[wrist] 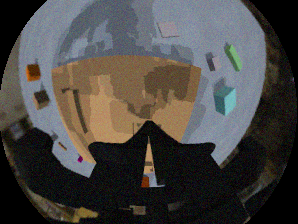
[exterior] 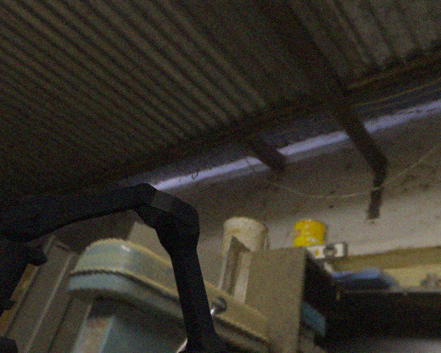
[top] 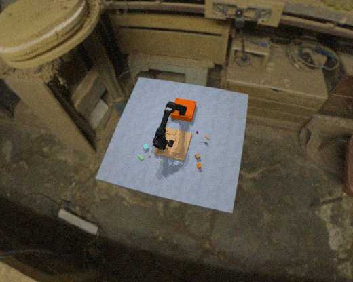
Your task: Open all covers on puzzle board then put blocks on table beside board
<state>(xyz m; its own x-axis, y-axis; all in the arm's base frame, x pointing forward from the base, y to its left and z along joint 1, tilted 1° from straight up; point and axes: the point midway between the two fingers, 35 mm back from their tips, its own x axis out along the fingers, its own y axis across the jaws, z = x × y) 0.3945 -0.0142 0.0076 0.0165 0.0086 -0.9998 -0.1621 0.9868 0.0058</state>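
The tan puzzle board (top: 186,146) (wrist: 102,117) lies under the arm. A dark slot (wrist: 80,111) shows on its left in the wrist view; cover and well states cannot be told through shadow. My gripper (wrist: 148,123) is shut and empty above the board. On the table, clear of the board, lie a teal block (top: 145,147) (wrist: 225,101), a green block (top: 140,157) (wrist: 233,58), an orange block (top: 199,165) (wrist: 33,72) and a brown block (top: 197,156) (wrist: 42,100). The exterior view shows the arm but no board.
An orange box (top: 191,109) stands behind the board at the arm's base. Small loose pieces lie around the board: a magenta one (top: 197,132) (wrist: 80,159), a tan one (top: 207,137), a mauve one (wrist: 213,63) and a pale flat square (wrist: 168,29).
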